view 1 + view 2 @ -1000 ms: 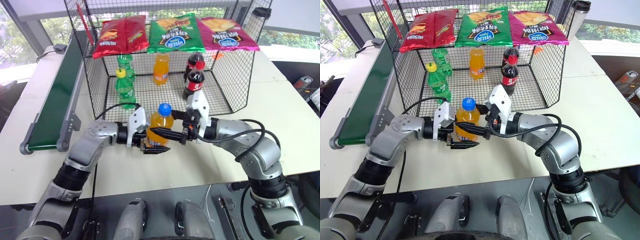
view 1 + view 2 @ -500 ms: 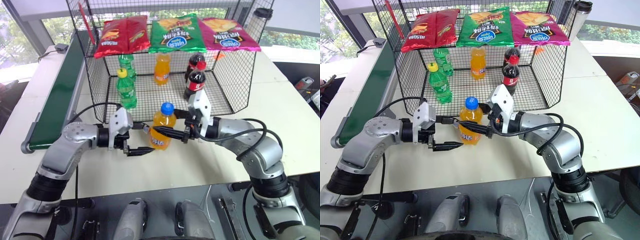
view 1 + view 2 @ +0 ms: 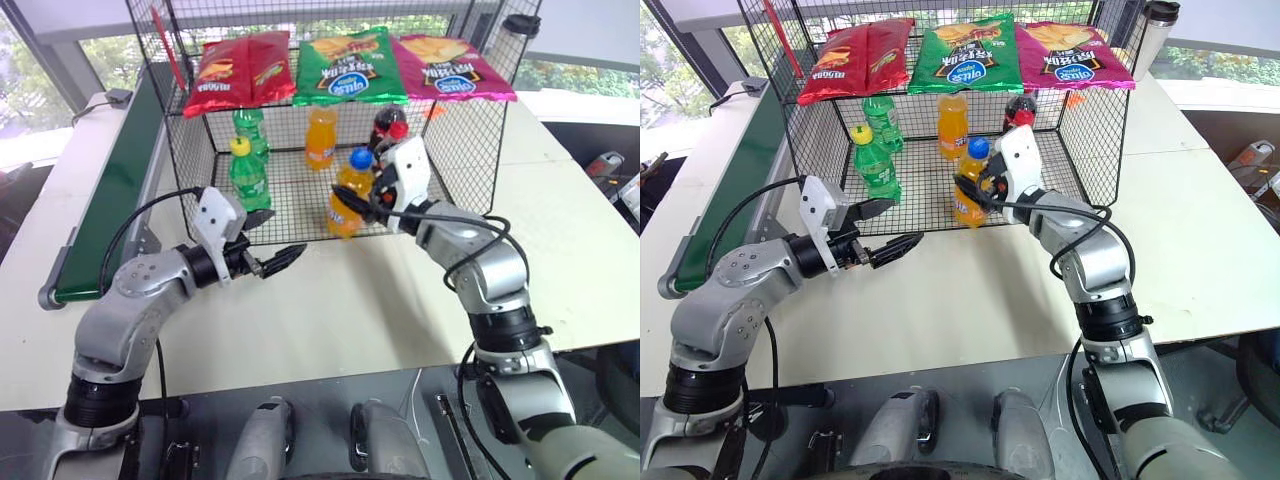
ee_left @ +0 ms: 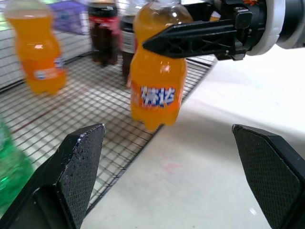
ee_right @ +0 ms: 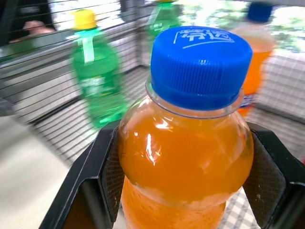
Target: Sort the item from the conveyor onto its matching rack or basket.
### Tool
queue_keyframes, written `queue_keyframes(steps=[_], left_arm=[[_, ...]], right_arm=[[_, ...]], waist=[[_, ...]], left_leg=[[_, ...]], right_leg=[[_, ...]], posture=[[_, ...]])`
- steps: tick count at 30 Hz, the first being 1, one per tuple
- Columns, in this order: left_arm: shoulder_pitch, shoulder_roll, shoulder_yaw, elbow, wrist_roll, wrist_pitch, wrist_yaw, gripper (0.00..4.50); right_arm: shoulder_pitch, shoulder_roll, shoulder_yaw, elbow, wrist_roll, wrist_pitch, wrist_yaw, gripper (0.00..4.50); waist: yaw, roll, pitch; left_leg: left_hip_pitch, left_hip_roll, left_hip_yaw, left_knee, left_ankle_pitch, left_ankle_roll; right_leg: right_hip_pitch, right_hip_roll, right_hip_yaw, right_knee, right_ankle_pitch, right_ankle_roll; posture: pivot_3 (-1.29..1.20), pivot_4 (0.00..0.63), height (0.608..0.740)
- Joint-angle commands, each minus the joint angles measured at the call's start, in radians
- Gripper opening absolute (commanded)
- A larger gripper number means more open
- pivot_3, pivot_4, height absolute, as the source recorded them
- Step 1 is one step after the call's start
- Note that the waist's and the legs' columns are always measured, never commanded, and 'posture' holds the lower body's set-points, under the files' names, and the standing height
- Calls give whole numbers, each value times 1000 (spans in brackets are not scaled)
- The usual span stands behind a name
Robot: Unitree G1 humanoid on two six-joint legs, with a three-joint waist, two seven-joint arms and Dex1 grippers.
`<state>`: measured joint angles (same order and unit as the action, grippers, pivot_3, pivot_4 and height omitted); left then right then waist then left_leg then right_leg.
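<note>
Right claw (image 3: 345, 203) clamped on the soda bottle (image 3: 349, 196), holding it upright at the basket's (image 3: 470, 150) open front edge, above the mesh floor. Left claw (image 3: 272, 240) spread apart and empty above the bench (image 3: 340, 310), near the conveyor (image 3: 110, 210).

You have three chip bags, red (image 3: 240, 72), green (image 3: 349, 66) and magenta (image 3: 453, 66), lying side by side on the upper wire shelf (image 3: 185, 108), with two green bottles (image 3: 250, 175), a blue-capped orange bottle (image 3: 320, 138) and two cola bottles (image 3: 388, 124) standing below, all over a pale surface (image 3: 330, 310).
</note>
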<state>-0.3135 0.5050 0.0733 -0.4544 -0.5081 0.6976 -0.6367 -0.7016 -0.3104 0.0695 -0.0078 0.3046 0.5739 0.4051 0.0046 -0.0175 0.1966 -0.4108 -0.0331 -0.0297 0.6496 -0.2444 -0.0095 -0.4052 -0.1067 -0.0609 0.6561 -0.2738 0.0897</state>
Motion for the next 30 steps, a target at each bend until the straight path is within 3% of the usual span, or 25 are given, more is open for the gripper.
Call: queue_keyframes(steps=[1,9,19,23,30], left_arm=[[16,-13,29,-54,-5,-9,54,4449],[19,-70,39,-77,20,-34,186,4449],[18,-87,33,-75,24,-42,232,4449],[13,-95,25,-72,26,-44,242,4500],[25,-99,21,-76,24,-44,242,4500]], right_arm=[[-76,35,-25,51,-41,-92,-37,2705],[-134,82,-24,199,-89,-187,-43,2705],[-193,116,-24,355,-128,-284,-30,2705],[-206,119,-24,403,-147,-312,-34,4488],[-186,112,-19,339,-136,-288,1,4488]], waist=[[-1,0,0],[-2,0,0],[-15,0,0],[-18,0,0],[-18,0,0]], left_leg=[[0,0,0,0,0,0],[0,1,1,0,0,0],[0,1,1,0,0,0],[0,2,2,0,0,0],[1,6,3,0,1,-2]], right_leg=[[0,0,0,0,0,0],[-1,1,1,1,0,0],[-1,1,1,1,0,-1],[-1,2,2,1,0,-1],[-1,5,2,1,2,-4]], posture=[[0,150,739],[0,150,739],[0,150,739],[0,150,739],[0,150,739]])
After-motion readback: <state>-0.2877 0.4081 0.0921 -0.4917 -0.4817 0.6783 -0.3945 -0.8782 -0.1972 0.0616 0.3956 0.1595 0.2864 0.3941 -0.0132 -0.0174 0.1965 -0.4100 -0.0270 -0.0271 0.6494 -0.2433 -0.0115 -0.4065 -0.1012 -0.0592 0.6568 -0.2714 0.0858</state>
